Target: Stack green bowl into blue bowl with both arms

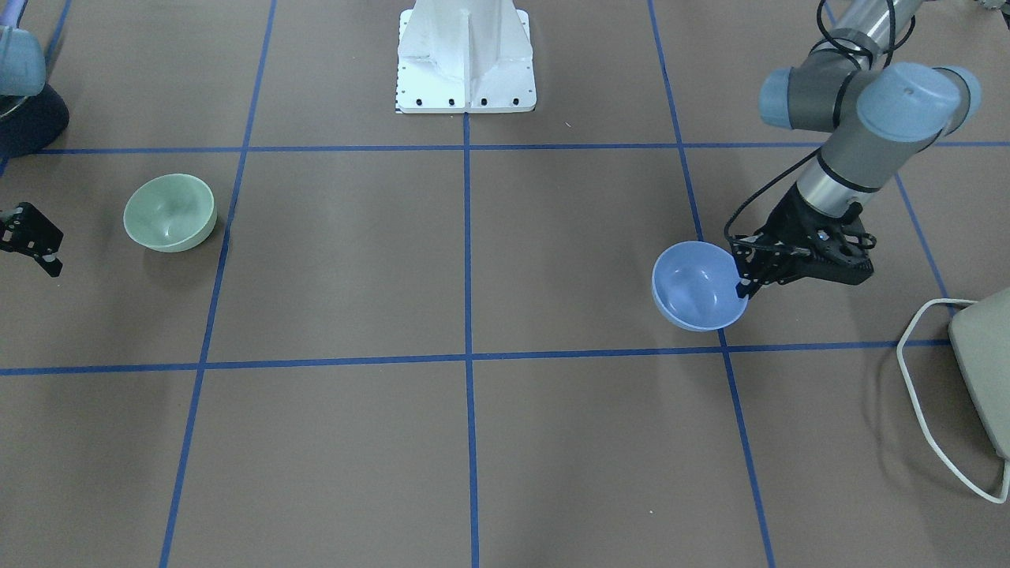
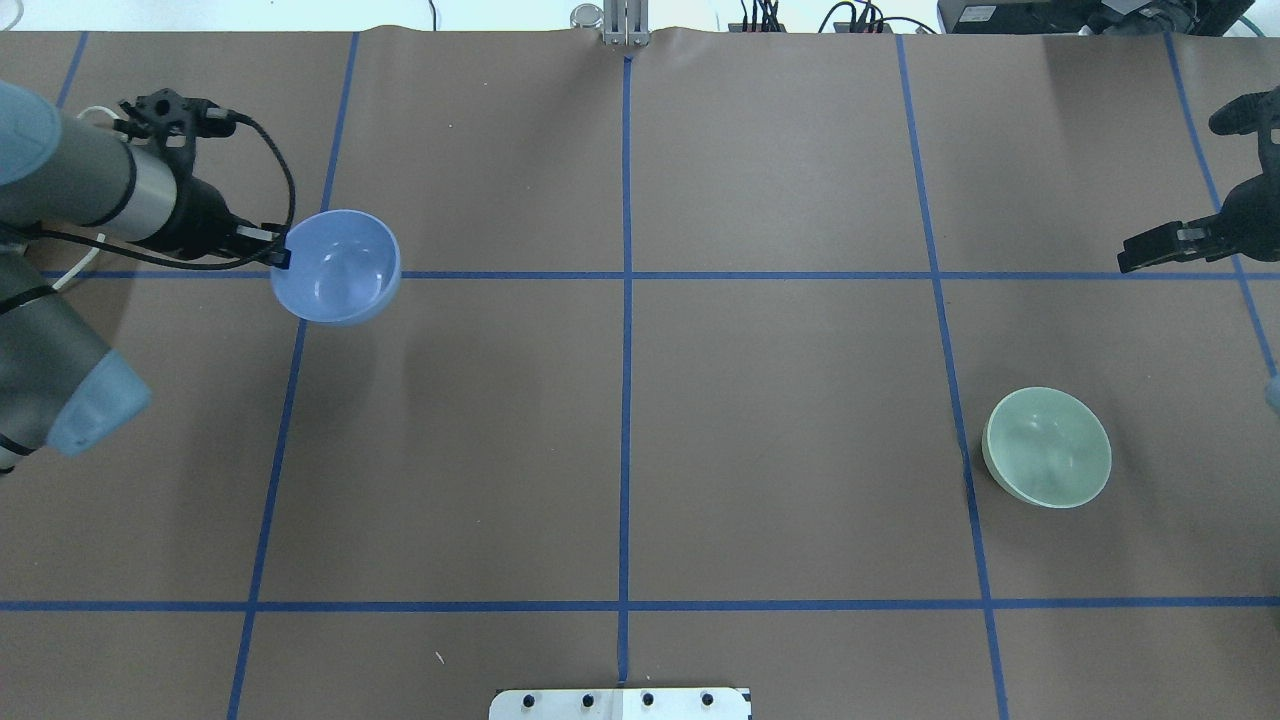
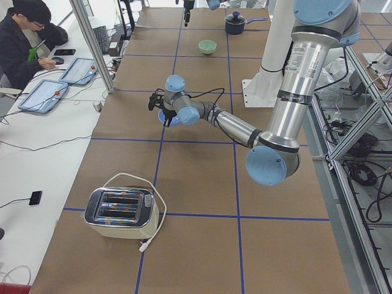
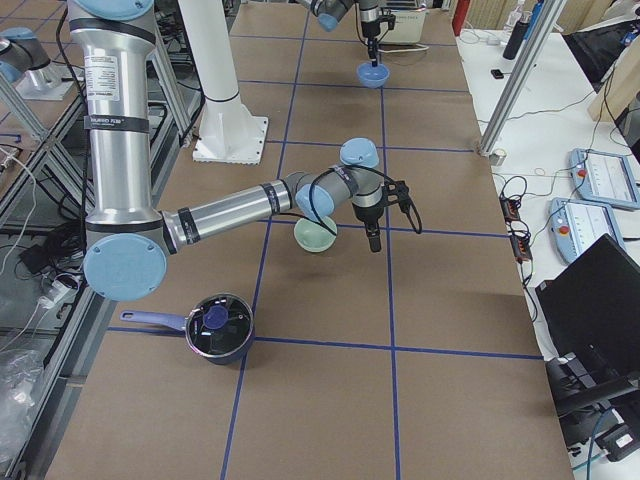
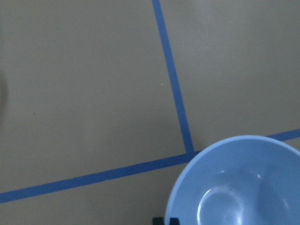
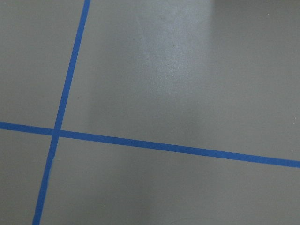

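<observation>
The periwinkle-blue bowl [image 1: 698,285] hangs tilted a little above the table on the robot's left side, also seen in the overhead view [image 2: 338,266] and the left wrist view [image 5: 239,183]. My left gripper [image 1: 746,284] is shut on its rim, at the edge nearest the arm [image 2: 280,256]. The pale green bowl [image 1: 170,211] stands upright on the table on the robot's right side [image 2: 1047,447]. My right gripper [image 1: 31,251] hovers apart from it, beyond the bowl toward the table's far right [image 2: 1125,262]. It looks open and empty. The right wrist view shows only table and tape lines.
A white pedestal [image 1: 465,59] stands at the table's middle on the robot's side. A toaster [image 3: 122,211] with a white cable sits at the left end. A dark lidded pot [image 4: 215,328] sits at the right end. An operator [image 3: 24,37] sits beside the table.
</observation>
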Motion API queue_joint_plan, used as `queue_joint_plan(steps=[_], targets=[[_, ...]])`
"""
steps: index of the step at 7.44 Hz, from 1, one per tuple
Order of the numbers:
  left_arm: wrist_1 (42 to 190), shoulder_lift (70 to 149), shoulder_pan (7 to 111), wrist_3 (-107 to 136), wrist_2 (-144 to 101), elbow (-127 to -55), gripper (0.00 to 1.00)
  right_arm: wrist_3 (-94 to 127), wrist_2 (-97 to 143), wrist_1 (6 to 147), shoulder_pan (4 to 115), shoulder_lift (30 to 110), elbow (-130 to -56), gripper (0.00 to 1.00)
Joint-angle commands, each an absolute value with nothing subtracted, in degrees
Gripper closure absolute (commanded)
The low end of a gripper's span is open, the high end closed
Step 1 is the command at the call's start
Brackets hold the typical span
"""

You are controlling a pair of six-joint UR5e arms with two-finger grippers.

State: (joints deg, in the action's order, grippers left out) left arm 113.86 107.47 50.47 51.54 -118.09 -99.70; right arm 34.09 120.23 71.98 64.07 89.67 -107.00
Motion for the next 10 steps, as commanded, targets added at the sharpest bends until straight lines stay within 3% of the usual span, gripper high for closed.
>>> queue_joint_plan(steps=[1, 3, 5, 8, 10], targets=[[105.59, 116.94, 41.36, 60.34, -111.32, -100.37, 1.0, 34.1, 120.15, 71.98, 64.07, 89.39, -106.88, 0.0], [102.22, 123.63, 33.96, 66.07, -106.9, -98.11, 1.0, 34.1, 120.23, 71.98, 63.98, 88.86, -106.61, 0.0], [102.39, 131.1, 29.55, 68.9, -102.15, -90.39, 1.0, 34.1, 120.15, 71.98, 63.98, 88.59, -106.61, 0.0], [102.74, 131.57, 29.0, 68.73, -101.78, -89.38, 1.0, 34.1, 120.23, 72.07, 63.98, 88.59, -106.61, 0.0], [102.74, 131.22, 28.65, 68.38, -100.65, -89.38, 0.62, 34.19, 120.23, 72.07, 63.98, 88.59, -106.7, 0.0]])
